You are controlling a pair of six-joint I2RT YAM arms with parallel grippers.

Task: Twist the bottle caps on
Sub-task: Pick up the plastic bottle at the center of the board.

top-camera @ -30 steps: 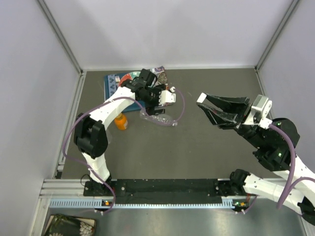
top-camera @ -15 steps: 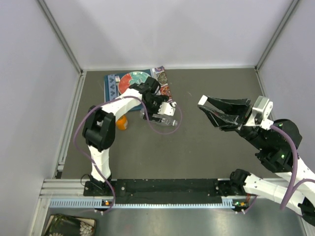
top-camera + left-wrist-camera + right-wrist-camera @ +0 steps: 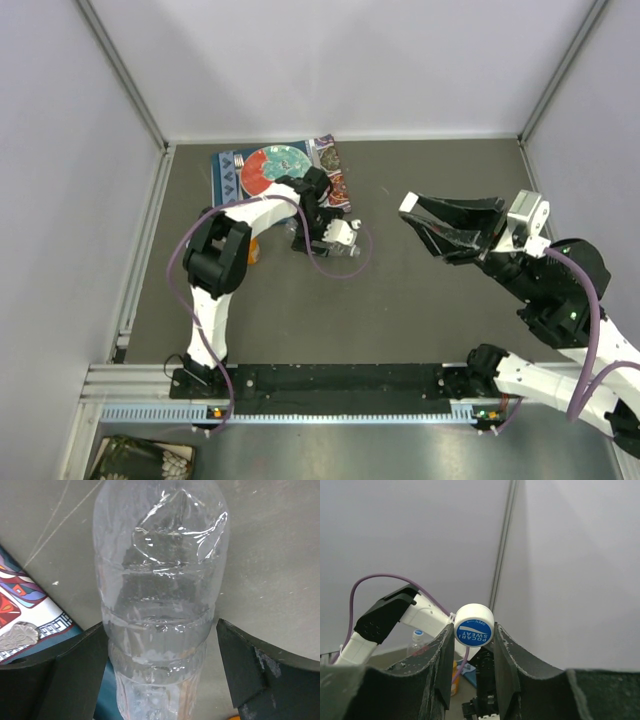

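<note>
While its jaws stand wide on either side of the clear bottle (image 3: 160, 580), the left end effector (image 3: 160, 680) has hold of nothing yet. One finger (image 3: 75, 680) seems to brush the bottle's wall and the other stands just clear of it. The bottle appears to lie on the worktop (image 3: 400, 320), near the corner of the patterned placemat (image 3: 268, 168). I cannot tell from the wrist view which end is the neck.

Across the worktop, well apart, the right end effector (image 3: 412, 212) is raised and pinches a white cap (image 3: 474, 625) with a blue label between its fingertips. An orange bottle (image 3: 252, 250) sits half hidden behind the left arm.

The clear bottle looks empty, so it is probably very light, and its thin walls are already creased and dented. It will likely buckle under a hard squeeze and may slide or roll on the smooth surface. The ribbed band between the fingers looks stiffer than the crumpled part, so that seems the better place to take hold, with moderate pressure. The cap is small, rigid and smooth, and held only at its rim, so it could twist out.
</note>
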